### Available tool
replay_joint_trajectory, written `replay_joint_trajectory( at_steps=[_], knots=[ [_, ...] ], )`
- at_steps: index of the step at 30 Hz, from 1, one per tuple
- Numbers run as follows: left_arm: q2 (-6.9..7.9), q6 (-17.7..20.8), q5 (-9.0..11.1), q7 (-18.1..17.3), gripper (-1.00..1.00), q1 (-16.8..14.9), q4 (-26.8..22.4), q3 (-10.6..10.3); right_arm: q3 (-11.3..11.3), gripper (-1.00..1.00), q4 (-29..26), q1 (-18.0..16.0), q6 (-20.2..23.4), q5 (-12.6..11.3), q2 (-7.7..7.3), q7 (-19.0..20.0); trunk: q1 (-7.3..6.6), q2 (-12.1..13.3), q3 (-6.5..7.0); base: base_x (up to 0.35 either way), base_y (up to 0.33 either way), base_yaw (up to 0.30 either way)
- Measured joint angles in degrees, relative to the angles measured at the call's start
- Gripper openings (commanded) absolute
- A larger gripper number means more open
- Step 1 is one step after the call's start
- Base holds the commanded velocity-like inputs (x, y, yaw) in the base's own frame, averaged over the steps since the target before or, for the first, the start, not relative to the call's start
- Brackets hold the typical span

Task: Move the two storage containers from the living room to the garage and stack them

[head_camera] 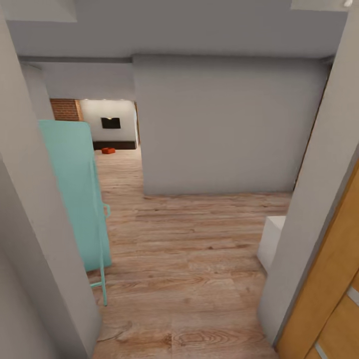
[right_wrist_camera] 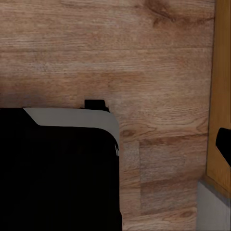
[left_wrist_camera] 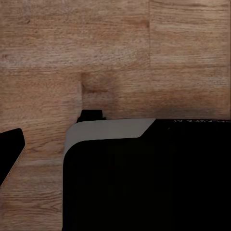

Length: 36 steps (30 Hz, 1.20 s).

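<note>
Head view looks along a hallway with a light wood plank floor (head_camera: pixel 189 259). On the left, near, stands a plain pale grey wall (head_camera: pixel 30 239), and just behind it a flat turquoise panel on a thin turquoise frame (head_camera: pixel 75 194) is upright on the floor. In the middle, farther away, a wide grey wall block (head_camera: pixel 224 124) closes the way ahead. On the right, near, there is an orange-brown wooden door (head_camera: pixel 329 294), and beside it a small white box-shaped object (head_camera: pixel 271 239) sits low on the floor.

Far on the left, an opening shows the living room (head_camera: pixel 112 129): a red brick wall part (head_camera: pixel 65 109), a black wall-mounted TV (head_camera: pixel 110 122) and a long low dark cabinet (head_camera: pixel 114 145). One small orange-red storage container (head_camera: pixel 108 150) lies there on the floor, just in front of the cabinet. It is far from the robot.

Both wrist views look down on the plank floor, with the robot's black body with a grey edge (left_wrist_camera: pixel 144 178) in front. I cannot tell if the left pincer or the right pincer is released or clenched.
</note>
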Motion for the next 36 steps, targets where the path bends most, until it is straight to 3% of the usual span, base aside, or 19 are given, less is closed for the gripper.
replay_joint_trajectory(
  at_steps=[36],
  knots=[
    [0.01,0.1,0.0,0.0,1.0,0.0,0.0,0.0,0.0,1.0,0.0,0.0,0.0,0.0,0.0,0.0,0.0,0.0,0.0,0.322,-0.057,0.0]
  ],
)
